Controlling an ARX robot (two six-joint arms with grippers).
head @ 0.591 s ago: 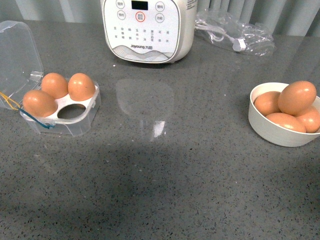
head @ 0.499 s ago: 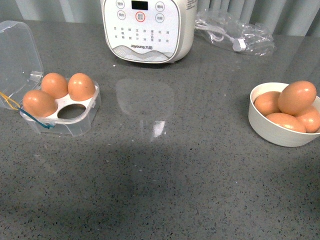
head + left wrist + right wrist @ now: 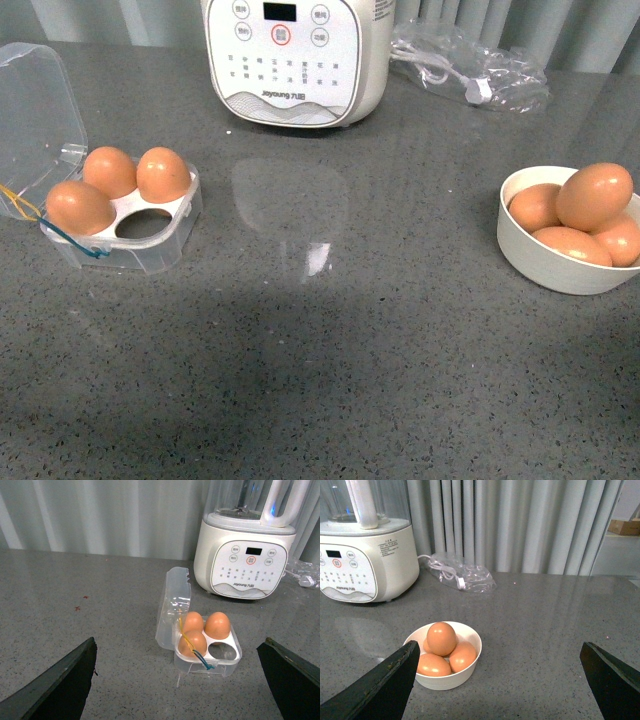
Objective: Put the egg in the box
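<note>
The clear box (image 3: 150,250) stands open at the left of the grey counter, lid (image 3: 35,100) tipped back. It holds three brown eggs (image 3: 108,170); its front right cell (image 3: 140,222) is empty. Several more brown eggs lie in a white bowl (image 3: 540,265) at the right, one egg (image 3: 594,195) on top. Neither gripper shows in the front view. My left gripper (image 3: 179,640) is open and empty, back from the box (image 3: 220,666). My right gripper (image 3: 500,643) is open and empty, back from the bowl (image 3: 470,667) and its top egg (image 3: 441,638).
A white kitchen appliance (image 3: 295,60) stands at the back centre. A clear plastic bag with a white cord (image 3: 470,70) lies at the back right. A grey curtain (image 3: 520,525) hangs behind the counter.
</note>
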